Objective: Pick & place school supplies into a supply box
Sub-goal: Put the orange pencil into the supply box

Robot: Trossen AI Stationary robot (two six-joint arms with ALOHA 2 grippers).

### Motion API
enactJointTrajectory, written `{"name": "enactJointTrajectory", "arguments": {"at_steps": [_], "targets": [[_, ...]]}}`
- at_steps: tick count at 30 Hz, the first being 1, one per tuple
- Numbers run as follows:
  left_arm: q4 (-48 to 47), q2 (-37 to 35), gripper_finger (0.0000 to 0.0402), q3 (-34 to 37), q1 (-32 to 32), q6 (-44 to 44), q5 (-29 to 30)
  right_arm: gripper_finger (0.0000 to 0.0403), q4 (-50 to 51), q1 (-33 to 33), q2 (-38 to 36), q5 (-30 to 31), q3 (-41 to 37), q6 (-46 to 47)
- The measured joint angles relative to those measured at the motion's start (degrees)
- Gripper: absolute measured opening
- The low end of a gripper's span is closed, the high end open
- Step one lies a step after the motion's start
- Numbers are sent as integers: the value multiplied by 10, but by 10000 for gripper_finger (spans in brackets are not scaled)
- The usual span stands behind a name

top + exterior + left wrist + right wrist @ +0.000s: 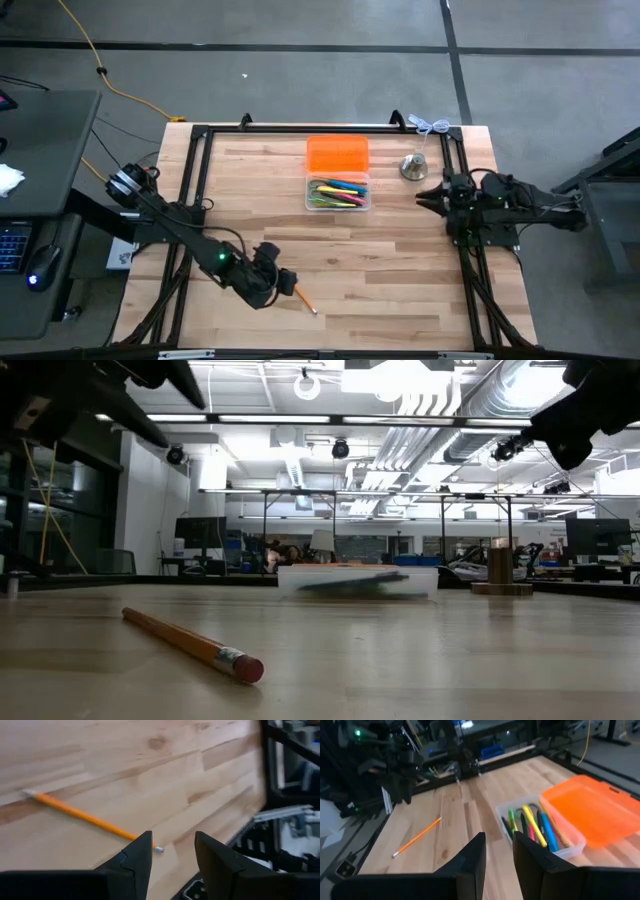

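A yellow-orange pencil lies flat on the wooden table near its near edge, also seen in the low view with its pink eraser toward the camera. My left gripper is open and hovers above the pencil's eraser end without touching it. The clear supply box stands mid-table and holds several coloured pens. Its orange lid lies just beyond it, against its far side. My right gripper is open and moves at the table's right side, fingers pointing toward the box.
A silver bell-shaped object stands right of the lid, close to my right gripper. A black frame borders the table's left, far and right sides. Bare wood lies between the pencil and the box.
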State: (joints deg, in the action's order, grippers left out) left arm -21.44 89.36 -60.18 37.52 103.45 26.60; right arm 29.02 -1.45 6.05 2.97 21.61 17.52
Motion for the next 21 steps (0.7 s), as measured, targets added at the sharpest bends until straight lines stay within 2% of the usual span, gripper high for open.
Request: {"name": "enactJointTrajectory", "arguments": {"at_steps": [6,10,17,21], "targets": [[-68,20,179,-38,0,39,-5,74,-9,0,-19,24,0,-6],[-66,24,179,-47,0,60,-1,74,-52,0,-19,26,-9,6],[-56,24,179,-50,0,79,10,74,-184,0,-22,27,-101,15],[-56,24,179,-50,0,89,10,74,-219,0,-24,18,-139,-13]]}}
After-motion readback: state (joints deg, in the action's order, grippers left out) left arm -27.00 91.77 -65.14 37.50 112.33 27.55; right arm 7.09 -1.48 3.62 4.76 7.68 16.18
